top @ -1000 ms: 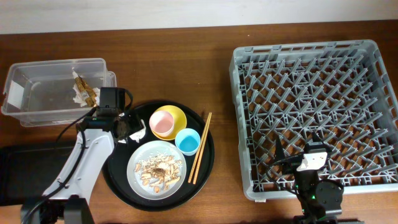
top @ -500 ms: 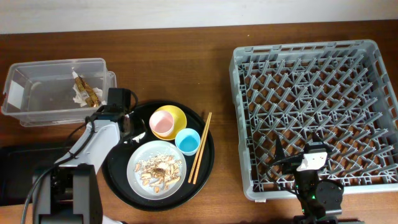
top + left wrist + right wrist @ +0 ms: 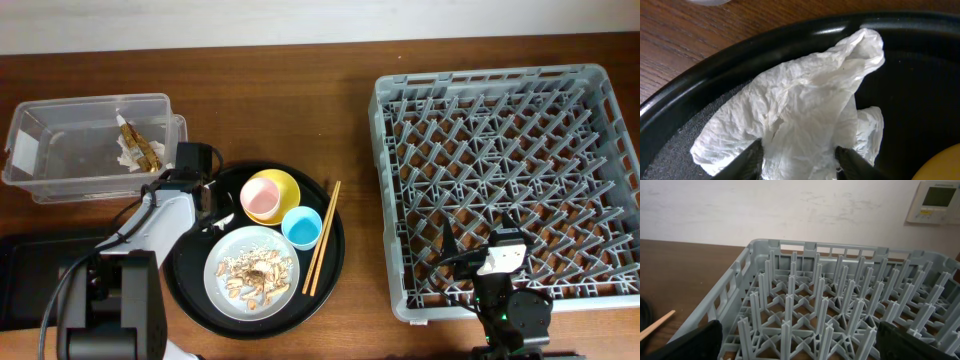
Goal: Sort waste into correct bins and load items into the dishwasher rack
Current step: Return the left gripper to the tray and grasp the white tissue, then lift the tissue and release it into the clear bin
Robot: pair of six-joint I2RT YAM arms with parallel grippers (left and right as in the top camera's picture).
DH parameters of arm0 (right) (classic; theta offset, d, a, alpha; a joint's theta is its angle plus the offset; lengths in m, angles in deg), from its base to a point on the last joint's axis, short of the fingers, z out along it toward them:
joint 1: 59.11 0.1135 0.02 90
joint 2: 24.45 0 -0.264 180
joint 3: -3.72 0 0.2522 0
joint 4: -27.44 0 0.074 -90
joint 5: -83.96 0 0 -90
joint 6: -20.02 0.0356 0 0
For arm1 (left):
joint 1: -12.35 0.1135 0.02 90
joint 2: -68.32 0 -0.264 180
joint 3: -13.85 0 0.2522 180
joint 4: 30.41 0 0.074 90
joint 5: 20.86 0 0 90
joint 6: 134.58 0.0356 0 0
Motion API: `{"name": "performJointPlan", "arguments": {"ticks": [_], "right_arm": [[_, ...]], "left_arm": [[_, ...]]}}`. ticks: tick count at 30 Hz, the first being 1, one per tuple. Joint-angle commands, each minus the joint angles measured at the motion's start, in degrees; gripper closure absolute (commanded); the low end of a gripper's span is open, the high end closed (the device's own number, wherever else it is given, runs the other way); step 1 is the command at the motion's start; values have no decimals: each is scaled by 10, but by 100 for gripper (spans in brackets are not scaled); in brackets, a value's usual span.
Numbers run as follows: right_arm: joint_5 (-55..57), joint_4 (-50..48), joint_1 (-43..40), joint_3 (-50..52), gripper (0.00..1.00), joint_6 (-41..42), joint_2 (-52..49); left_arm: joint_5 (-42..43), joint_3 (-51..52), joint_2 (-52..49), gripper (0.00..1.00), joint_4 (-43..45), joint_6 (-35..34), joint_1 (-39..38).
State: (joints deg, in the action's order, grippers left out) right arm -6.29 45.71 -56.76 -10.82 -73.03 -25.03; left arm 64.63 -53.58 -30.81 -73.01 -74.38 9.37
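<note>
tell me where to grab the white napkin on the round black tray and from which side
Pinch the bunched fold at the middle of the napkin, coming straight down from above. It lies loose and crumpled on the round black tray close to the rim, so a side approach would likely just push it. The left gripper straddles that fold.

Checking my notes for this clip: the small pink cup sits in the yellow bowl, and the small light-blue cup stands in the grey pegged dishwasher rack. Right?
Not quite. The overhead view shows the small light-blue cup on the round black tray, beside the yellow bowl, not in the grey pegged dishwasher rack. The small pink cup does sit in the bowl.
</note>
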Motion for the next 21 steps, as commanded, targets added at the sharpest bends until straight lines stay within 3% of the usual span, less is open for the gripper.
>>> {"name": "performJointPlan", "arguments": {"ticks": [1, 5, 11, 17, 21], "right_arm": [[3, 1, 2, 5, 2, 1, 4], [3, 1, 2, 5, 2, 1, 4], [3, 1, 2, 5, 2, 1, 4], [3, 1, 2, 5, 2, 1, 4], [3, 1, 2, 5, 2, 1, 4]], "left_arm": [[14, 2, -4, 72, 1, -4, 0], [83, -18, 16, 91, -3, -4, 0], [85, -69, 97, 93, -17, -4, 5], [-73, -87, 195, 96, 56, -4, 29], [-178, -87, 198, 96, 105, -4, 48]]}}
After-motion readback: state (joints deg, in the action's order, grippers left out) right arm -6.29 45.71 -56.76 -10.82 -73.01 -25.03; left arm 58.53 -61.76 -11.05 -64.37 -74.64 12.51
